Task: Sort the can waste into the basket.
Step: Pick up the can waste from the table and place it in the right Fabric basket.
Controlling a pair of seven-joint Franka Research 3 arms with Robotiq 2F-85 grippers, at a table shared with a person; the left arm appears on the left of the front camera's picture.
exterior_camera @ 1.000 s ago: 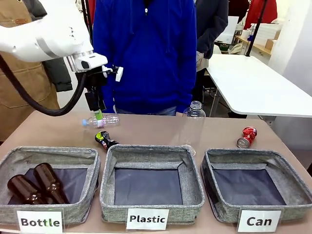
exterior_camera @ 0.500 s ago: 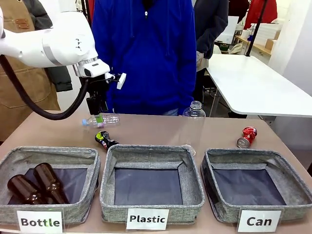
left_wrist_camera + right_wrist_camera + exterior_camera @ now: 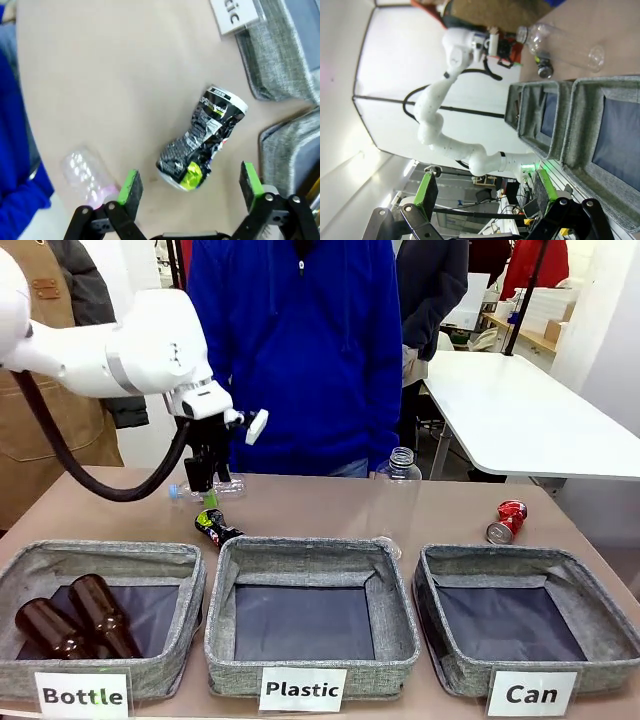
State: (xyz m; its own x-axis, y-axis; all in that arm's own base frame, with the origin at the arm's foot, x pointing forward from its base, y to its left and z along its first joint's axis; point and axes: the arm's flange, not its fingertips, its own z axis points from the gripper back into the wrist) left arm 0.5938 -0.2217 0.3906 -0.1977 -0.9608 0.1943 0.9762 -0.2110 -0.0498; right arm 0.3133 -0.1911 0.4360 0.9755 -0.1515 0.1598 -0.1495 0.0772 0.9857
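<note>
The black crushed can (image 3: 215, 527) with green-yellow print lies on the table behind the gap between the "Bottle" and "Plastic" baskets. My left gripper (image 3: 207, 488) hangs open just above and behind it. In the left wrist view the black can (image 3: 202, 137) lies just ahead of the gap between the green pads (image 3: 131, 187), untouched. The red can (image 3: 507, 521) with a silver end lies behind the "Can" basket (image 3: 520, 556), which holds nothing. My right gripper (image 3: 485, 190) is open, raised off to the side, with the "Can" basket (image 3: 600, 85) far below it.
A clear bottle (image 3: 398, 495) stands upright behind the "Plastic" basket (image 3: 300, 550). Another clear bottle (image 3: 228, 486) lies behind my left gripper. Two brown bottles (image 3: 75, 615) rest in the "Bottle" basket (image 3: 100, 552). A person in blue stands at the far side.
My left arm has come down, lowering the open gripper toward the black can. Cans and bottles have not moved.
</note>
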